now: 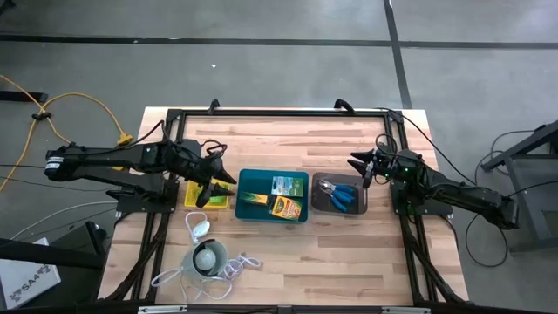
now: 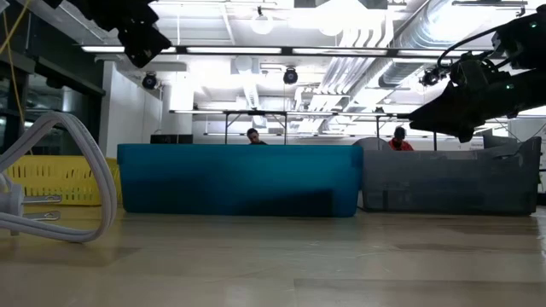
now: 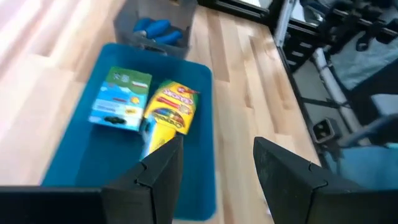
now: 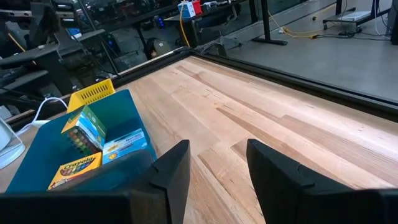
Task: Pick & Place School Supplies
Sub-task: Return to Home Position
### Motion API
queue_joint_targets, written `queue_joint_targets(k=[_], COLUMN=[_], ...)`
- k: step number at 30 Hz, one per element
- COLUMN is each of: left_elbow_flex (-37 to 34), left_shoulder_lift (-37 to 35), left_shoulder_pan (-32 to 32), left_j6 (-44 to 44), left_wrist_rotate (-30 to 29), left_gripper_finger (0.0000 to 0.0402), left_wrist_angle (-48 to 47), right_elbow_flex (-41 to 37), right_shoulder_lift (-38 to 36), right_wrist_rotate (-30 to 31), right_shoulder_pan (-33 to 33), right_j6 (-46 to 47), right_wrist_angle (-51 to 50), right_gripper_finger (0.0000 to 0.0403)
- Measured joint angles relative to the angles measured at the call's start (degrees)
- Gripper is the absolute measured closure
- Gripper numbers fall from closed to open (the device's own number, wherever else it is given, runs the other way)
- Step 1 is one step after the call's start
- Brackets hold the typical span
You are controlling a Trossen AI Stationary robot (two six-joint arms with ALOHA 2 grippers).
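- One crayon box is lying flat and the other is standing upright in the teal tray (image 1: 245, 177), which is sitting near the middle of the bench (image 1: 288, 144). One box is at the tray's 5 o'clock corner and another is toward its 9 o'clock side.
- The green-and-white flat pack (image 1: 282, 185) is lying at about 1 o'clock in the same tray, just beside the boxes.
- The blue-handled pliers (image 1: 340, 194) are lying in the dark grey tray (image 1: 317, 208), which is standing at 3 o'clock of the teal tray.
- The yellow tray (image 1: 190, 194) is standing at 9 o'clock of the teal tray. Something lime-green is showing inside it, but it is too small and too hidden to tell more.
- I am judging the boxes to be light and stiff, but easy to crush, so a gentle hold across the short sides seems best.
- The pack is looking thin and probably slippery, so one raised edge is the place to pinch.
- The pliers are hard and may slide, so the handles are giving the safer hold.
- The left tool (image 1: 218, 189) is hovering over the yellow tray with its fingers wide apart and holding nothing.
- The right tool (image 1: 359, 166) is hanging at 1 o'clock of the dark grey tray, also spread open and empty.
- A white round gadget (image 1: 207, 257) with a cord is lying at 7 o'clock of the teal tray.
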Motion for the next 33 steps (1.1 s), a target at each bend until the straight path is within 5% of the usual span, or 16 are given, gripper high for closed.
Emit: queue_joint_targets(k=[8,18,33], left_elbow_flex=[-0.02,-0.71,-22.36], left_shoulder_lift=[-2.20,-14.06,-37.79], left_shoulder_pan=[0.15,0.05,0.15], left_j6=[1.70,3.25,-0.23], left_wrist_rotate=[-7.02,-10.23,-16.49], left_gripper_finger=[0.0211,0.0211,0.0211], left_wrist_angle=[0.44,-2.69,5.85], right_elbow_flex=[0.00,0.00,0.00], right_shoulder_lift=[0.00,-0.02,0.00], right_wrist_rotate=[0.00,0.00,-0.01], right_shoulder_pan=[0.00,0.00,0.00], right_j6=[0.00,0.01,0.00], right_wrist_angle=[0.01,0.02,0.04], right_gripper_finger=[0.0255,0.0255,0.0255])
